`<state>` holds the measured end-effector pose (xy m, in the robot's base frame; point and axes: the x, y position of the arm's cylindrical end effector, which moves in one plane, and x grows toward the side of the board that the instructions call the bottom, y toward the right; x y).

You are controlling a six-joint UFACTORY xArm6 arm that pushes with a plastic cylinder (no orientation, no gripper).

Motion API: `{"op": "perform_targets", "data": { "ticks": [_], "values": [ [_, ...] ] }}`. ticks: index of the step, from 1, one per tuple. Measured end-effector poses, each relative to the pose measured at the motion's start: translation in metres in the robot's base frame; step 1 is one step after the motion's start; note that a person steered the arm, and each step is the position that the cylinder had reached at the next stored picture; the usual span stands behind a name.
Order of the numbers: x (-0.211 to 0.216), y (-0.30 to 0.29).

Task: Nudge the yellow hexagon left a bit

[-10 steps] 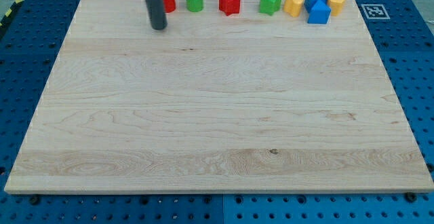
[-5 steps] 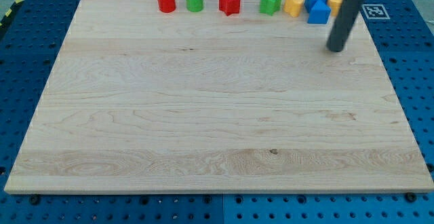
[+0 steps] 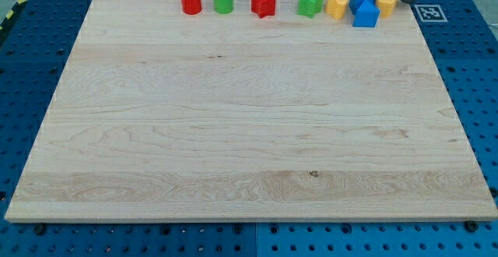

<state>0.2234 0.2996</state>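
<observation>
Standing just right of the yellow hexagon point(image 3: 386, 2), my tip point(image 3: 410, 1) is seemingly not yet pushing; no jaws exist to report.

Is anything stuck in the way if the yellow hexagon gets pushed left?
Yes. The blue blocks sit right against the yellow hexagon's left side, so they block its path. My tip is just to the hexagon's right, with nothing between them.

surface: wooden board point(image 3: 233, 132) | surround: blue perforated table point(image 3: 31, 70) | light: even
</observation>
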Motion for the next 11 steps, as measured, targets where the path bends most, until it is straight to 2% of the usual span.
{"op": "perform_targets", "data": {
  "ticks": [1, 11],
  "values": [
    [0.011, 0.004],
    [0.012, -0.041]
  ]
}}
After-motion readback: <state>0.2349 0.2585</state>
